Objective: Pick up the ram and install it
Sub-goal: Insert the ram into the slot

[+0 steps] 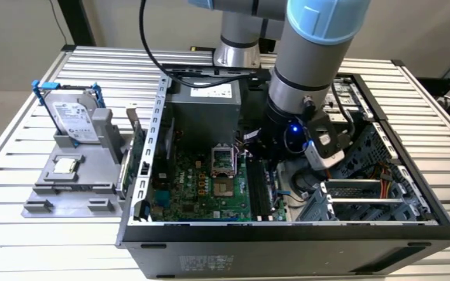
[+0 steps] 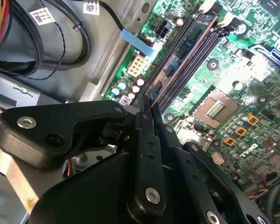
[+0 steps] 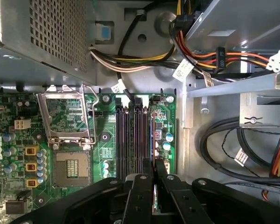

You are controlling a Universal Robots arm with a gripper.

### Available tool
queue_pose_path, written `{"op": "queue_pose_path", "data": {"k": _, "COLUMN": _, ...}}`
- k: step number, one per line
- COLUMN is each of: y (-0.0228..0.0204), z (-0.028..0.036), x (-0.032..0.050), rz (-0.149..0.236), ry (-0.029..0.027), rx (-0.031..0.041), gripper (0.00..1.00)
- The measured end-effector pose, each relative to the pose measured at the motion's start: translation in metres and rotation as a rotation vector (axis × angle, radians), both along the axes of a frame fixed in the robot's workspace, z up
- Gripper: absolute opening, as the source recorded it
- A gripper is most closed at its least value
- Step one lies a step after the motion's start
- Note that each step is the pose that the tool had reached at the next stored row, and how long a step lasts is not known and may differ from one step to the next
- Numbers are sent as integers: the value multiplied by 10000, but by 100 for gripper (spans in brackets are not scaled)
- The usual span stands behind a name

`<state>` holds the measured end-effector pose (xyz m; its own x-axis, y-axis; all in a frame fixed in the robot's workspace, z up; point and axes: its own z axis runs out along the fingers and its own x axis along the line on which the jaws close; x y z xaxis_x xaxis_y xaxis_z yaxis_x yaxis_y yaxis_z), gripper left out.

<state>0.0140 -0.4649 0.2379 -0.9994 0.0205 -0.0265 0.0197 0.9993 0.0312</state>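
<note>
Your gripper (image 2: 147,105) is pinched narrow on the ram (image 2: 184,46), which stands on edge in a memory slot (image 3: 139,140) of the motherboard (image 1: 201,181), at the CPU socket's (image 1: 222,159) three o'clock in the exterior view.

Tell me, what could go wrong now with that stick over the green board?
The ram lies along a memory slot with the tool closed on its middle. If it is a little off the slot, pushing might bend it or strain the motherboard. Loose cables run close to the slots' far end and could snag.
</note>
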Motion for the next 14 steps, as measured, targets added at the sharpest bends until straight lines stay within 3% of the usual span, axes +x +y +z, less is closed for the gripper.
{"op": "queue_pose_path", "data": {"k": 14, "y": -8, "z": -112, "x": -26, "rz": 14, "ry": 0, "rx": -2, "gripper": 0}}
